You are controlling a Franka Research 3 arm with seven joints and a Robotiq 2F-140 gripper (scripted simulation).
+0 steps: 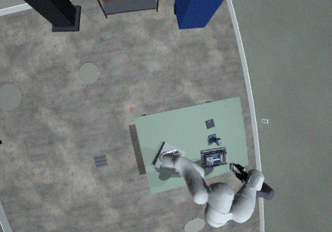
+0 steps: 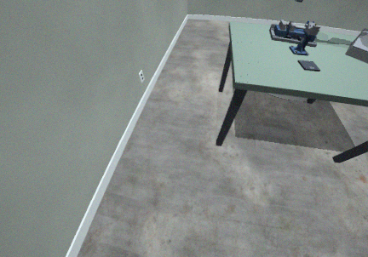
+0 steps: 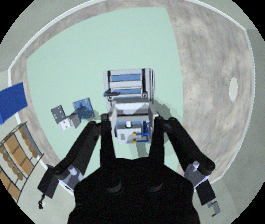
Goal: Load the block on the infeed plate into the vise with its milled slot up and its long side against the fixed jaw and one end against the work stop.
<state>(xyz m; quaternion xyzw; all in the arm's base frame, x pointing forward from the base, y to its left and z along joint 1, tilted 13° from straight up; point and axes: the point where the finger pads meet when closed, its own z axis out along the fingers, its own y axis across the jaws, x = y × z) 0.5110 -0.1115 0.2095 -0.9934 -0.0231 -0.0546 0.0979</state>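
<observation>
Wrist view: your gripper (image 3: 131, 125) is clamped on the part (image 3: 127, 123), vise (image 3: 126, 86) at twelve o'clock. Descend level, slot up.

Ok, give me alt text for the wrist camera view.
The end effector is shut on the part, high above the green table and directly over the vise. The V-block sits left of the vise.

Part (image 3: 131, 124): small grey block, clamped between the fingers of the pincer (image 3: 130, 129), raised above the vise. Vise (image 1: 214, 157): open, dark frame with blue inner parts, near the counter's 5 o'clock corner. V-block (image 1: 214, 138): blue, at 12 o'clock from the vise. Infeed plate (image 1: 209, 124): dark, flat, further toward 12 o'clock.
</observation>
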